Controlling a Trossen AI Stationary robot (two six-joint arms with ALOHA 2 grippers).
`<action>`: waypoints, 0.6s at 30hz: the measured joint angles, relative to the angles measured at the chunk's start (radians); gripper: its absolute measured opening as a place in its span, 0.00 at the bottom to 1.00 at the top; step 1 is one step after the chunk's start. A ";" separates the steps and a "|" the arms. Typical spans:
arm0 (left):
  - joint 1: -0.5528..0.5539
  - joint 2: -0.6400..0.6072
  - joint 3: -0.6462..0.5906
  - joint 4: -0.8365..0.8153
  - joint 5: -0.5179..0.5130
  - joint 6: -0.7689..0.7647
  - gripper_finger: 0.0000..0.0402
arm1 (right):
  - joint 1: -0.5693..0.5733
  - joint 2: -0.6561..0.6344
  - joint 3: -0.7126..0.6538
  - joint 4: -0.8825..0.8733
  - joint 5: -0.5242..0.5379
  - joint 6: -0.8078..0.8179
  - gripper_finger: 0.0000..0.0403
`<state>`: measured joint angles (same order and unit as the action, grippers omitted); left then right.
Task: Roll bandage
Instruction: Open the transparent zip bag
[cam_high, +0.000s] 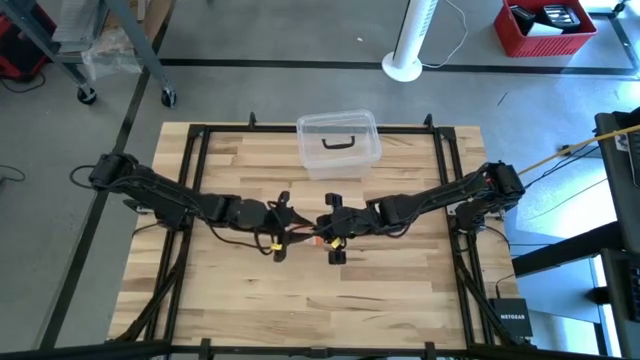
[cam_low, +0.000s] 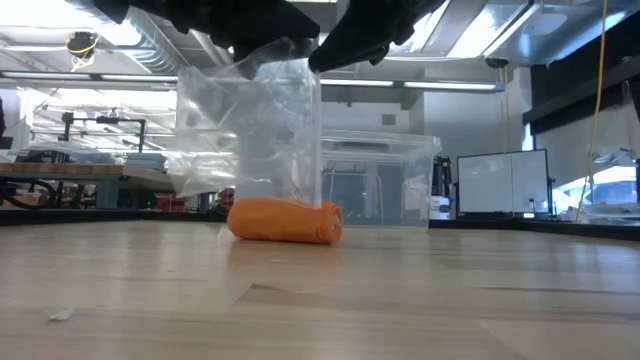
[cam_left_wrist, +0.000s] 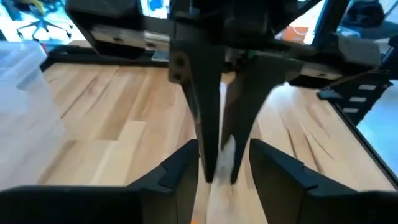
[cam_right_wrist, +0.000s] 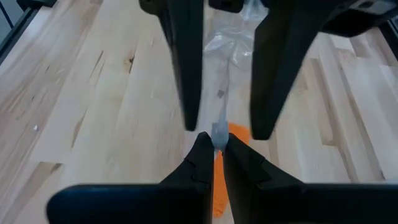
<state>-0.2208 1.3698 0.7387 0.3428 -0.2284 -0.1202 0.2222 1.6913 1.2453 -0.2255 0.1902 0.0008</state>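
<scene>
the bandage (cam_low: 286, 220) lies on the counter (cam_low: 320, 300) as a small orange roll, on its side, abt the middle of the counter. so the rolling part looks done already, as far as i can tell. no loose orange strip shows anywhere.

right above the roll hangs a clear plastic bag (cam_low: 262, 130), thin and see-thru. the right arm holds it up by its top edge. its lower end reaches down to the roll, maybe touching it, can't tell for sure.

the right pincer (cam_right_wrist: 213, 142) is pinched tight on a bit of the clear plastic, w/ the orange roll just under it. the left pincer (cam_left_wrist: 225, 163) has its fingers apart, w/ the other arm's shut fingers poking in btw them. it doesn't grip the bag itself yet.

my guess: what's left is getting the roll into the bag, or the bag clear of the roll. can't say which.

farther back sits a clear box (cam_high: 338, 143) w/ a black handle, well apart from the arms, near the far edge.
</scene>
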 joint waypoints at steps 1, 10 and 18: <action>0.000 0.002 0.000 0.003 -0.006 0.007 0.33 | 0.000 0.000 0.000 -0.002 0.000 -0.001 0.06; 0.000 0.005 0.000 -0.009 -0.017 0.062 0.13 | 0.000 0.000 0.000 -0.003 0.004 0.000 0.06; -0.019 0.005 -0.001 0.011 -0.092 0.177 0.01 | -0.001 0.005 0.000 0.011 0.013 0.059 0.06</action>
<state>-0.2396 1.3750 0.7380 0.3535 -0.3200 0.0563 0.2214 1.6963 1.2453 -0.2147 0.2030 0.0595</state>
